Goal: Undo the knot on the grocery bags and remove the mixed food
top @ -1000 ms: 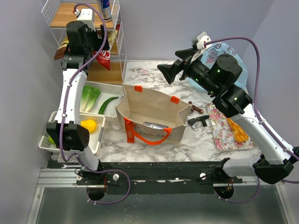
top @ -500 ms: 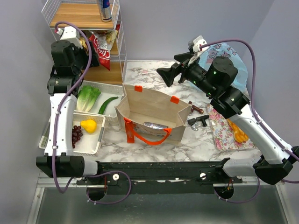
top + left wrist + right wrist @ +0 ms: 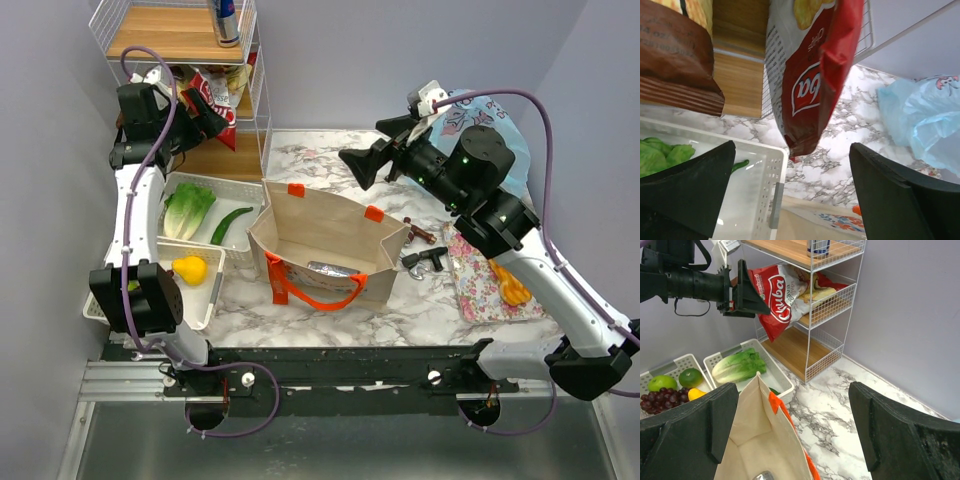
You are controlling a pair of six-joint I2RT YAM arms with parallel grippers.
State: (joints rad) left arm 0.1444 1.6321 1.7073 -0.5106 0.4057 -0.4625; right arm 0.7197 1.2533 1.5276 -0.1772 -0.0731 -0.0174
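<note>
Since the earlier frame, left pincer (image 3: 792, 150) has moved down. It is wide apart and empty, facing red snack packet (image 3: 812, 75) hanging from wire shelf (image 3: 250, 60). Right pincer (image 3: 358, 167) is wide apart and empty above worktop (image 3: 330, 150). Canvas tote (image 3: 330, 235) stands at centre, and blue plastic bag (image 3: 480, 115) lies at 2 o'clock.

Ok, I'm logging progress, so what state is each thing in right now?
Tote: upright, open, silver packet inside.
Blue plastic bag: crumpled, knot not visible.
Chip bag: hanging out of the shelf.
Can: upright on top shelf.
Lettuce: lying in a basket.
Left gripper: open, at the chip bag.
Right gripper: open, empty.
</note>
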